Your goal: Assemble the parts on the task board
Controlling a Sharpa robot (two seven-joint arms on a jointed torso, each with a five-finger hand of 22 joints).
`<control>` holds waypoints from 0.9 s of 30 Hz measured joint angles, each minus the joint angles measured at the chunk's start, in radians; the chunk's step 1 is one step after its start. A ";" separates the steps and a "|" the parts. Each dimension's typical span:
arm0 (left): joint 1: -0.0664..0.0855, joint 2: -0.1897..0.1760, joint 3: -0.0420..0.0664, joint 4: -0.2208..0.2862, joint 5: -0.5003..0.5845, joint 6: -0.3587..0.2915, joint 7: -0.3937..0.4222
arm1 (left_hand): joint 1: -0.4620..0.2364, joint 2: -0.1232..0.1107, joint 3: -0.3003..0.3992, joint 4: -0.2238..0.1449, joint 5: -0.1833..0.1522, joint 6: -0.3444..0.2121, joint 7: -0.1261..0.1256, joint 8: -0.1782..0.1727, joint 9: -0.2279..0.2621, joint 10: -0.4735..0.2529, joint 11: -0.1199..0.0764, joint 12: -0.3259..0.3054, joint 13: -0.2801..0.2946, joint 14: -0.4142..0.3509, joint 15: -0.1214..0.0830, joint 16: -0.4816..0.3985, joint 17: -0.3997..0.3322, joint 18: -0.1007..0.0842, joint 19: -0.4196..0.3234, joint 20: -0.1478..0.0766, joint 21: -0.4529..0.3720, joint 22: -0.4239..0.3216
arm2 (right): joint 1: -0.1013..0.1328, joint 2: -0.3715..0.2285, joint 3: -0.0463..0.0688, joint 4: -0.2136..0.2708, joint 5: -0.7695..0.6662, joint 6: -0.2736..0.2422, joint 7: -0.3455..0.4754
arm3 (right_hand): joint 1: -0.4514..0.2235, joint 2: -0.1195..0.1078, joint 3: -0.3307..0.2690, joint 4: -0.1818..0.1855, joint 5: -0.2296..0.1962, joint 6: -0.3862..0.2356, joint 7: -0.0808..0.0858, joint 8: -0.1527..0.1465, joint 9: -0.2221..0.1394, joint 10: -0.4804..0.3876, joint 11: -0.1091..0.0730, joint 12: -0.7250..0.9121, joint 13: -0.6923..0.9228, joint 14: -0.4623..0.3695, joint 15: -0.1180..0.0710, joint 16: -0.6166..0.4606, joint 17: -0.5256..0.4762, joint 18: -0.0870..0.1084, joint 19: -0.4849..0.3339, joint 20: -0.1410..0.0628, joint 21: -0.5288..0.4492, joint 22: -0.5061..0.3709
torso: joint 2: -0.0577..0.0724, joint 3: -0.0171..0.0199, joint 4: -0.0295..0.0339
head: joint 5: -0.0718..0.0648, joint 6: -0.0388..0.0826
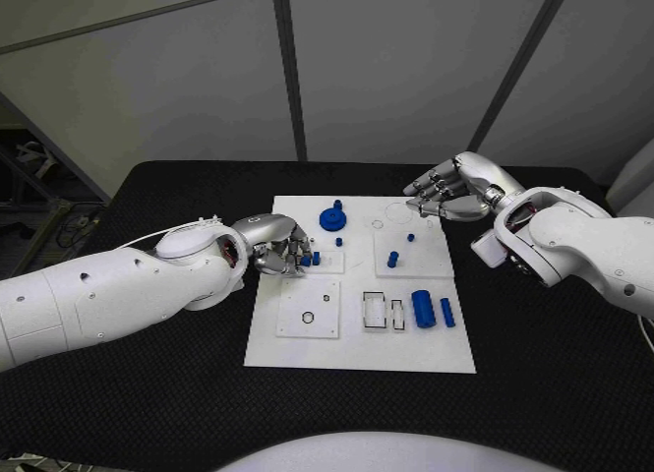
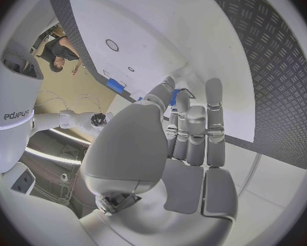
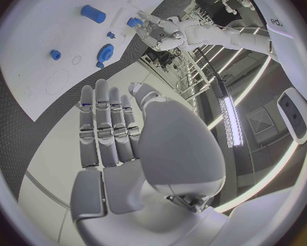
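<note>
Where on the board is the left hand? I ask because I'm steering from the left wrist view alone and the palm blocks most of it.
Observer: The left hand is at the left edge of the task board, fingertips down at a small blue part.
Operator: Is the right hand near it?
Observer: No, the right hand is at the board's far right corner, holding nothing.
Operator: What lies between them?
Observer: A blue gear on the board, apart from both hands.
</note>
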 measured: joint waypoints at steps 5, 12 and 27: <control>0.000 0.001 0.001 -0.001 0.000 0.000 0.000 | 0.026 0.020 0.029 -0.007 0.000 0.010 0.003 0.000 -0.009 -0.001 -0.001 0.000 -0.010 0.000 0.000 0.008 0.000 0.000 0.000 0.000 0.006 0.012 | 0.000 0.000 0.000 0.000 0.000 0.000 0.000 | 0.000 0.000 0.000 0.000 0.000 0.000 0.000 0.000 0.000 0.000 0.000 0.000 0.000 0.000 0.000 0.000 0.000 0.000 0.000 0.000 0.000 0.000 | 0.000 0.0001 -0.0002 | -0.001 -0.001; 0.000 0.002 0.000 -0.001 0.000 0.001 0.004 | 0.035 0.027 0.054 -0.001 -0.004 0.019 0.005 0.000 -0.022 -0.002 -0.002 0.000 -0.022 0.000 0.000 0.016 -0.005 0.000 0.000 0.000 0.018 0.027 | 0.000 -0.001 0.000 0.001 0.000 0.000 0.000 | 0.000 0.000 0.000 0.000 0.000 0.000 0.000 0.000 0.000 0.000 0.000 0.000 -0.001 0.004 -0.004 0.000 0.001 0.000 0.000 0.000 0.000 -0.001 | 0.000 0.0002 -0.0005 | -0.001 -0.001; 0.000 0.000 0.000 0.001 0.006 -0.017 0.008 | -0.006 0.000 0.045 0.024 -0.004 0.019 0.005 -0.008 -0.042 -0.002 -0.002 0.003 -0.029 0.000 0.000 0.027 -0.010 0.000 0.000 0.000 0.018 0.039 | 0.000 -0.001 0.000 0.000 0.000 0.000 0.000 | -0.001 0.001 0.000 0.000 0.000 0.000 0.000 0.000 0.000 0.000 0.000 0.000 -0.001 0.004 -0.004 -0.004 0.001 0.000 0.000 0.000 0.000 -0.001 | -0.001 0.0002 -0.0002 | -0.001 0.004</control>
